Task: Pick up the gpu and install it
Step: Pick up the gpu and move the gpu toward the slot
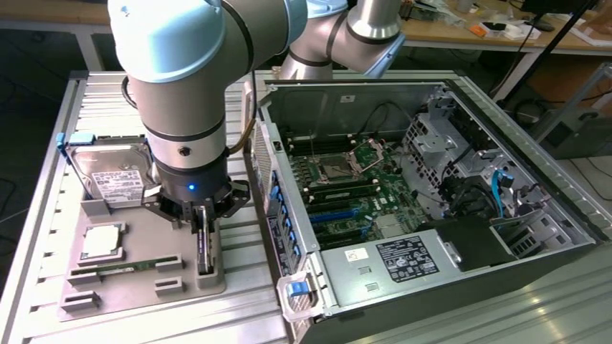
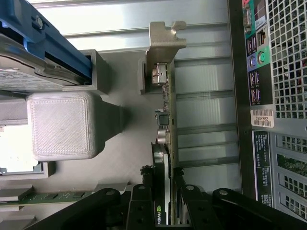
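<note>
A ribbed aluminium counter (image 1: 244, 319) carries a grey fixture tray (image 1: 143, 290). At the tray's far end a silver hard drive (image 1: 110, 175) with a white label rests in a blue bracket (image 1: 65, 140). Nearer lie a square silver processor (image 1: 102, 242) and, just beside it, a narrow green memory stick (image 1: 125, 267) in its slot. To the exterior view's right stands an open computer case (image 1: 354, 107), showing its motherboard (image 1: 373, 190), the empty processor socket (image 1: 345, 166) and a labelled power supply (image 1: 402, 261). The wrist view shows the case's rear ports (image 2: 254, 52) and a barcode sticker (image 2: 262, 118).
</note>
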`<state>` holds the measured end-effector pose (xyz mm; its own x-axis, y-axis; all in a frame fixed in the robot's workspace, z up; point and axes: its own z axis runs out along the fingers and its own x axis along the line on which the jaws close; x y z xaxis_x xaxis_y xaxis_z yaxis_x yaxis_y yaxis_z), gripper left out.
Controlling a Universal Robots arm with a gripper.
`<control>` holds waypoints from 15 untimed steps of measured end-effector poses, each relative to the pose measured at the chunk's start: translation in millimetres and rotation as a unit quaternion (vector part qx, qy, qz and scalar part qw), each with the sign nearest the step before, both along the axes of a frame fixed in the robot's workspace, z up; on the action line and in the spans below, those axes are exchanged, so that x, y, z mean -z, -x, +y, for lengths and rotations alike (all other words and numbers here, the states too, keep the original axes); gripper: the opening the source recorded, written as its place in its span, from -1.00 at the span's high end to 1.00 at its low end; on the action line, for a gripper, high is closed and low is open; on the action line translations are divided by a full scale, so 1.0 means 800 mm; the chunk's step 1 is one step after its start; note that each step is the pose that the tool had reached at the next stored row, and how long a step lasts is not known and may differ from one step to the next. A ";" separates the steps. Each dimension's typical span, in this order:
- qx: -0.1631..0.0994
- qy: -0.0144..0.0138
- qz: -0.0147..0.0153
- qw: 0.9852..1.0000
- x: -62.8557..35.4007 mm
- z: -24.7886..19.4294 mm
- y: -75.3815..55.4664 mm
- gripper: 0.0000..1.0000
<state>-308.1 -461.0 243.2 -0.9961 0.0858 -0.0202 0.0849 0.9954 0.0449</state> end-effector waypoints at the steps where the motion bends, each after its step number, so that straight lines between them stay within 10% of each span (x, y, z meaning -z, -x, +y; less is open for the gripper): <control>1: 0.000 0.000 0.000 1.000 0.000 0.0000 0.000 0.46; 15: 0.000 0.000 0.000 1.000 -0.013 0.0000 0.000 0.46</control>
<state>-308.1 -461.0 253.3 -0.9961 0.0859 -0.0201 0.0849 0.9954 0.0447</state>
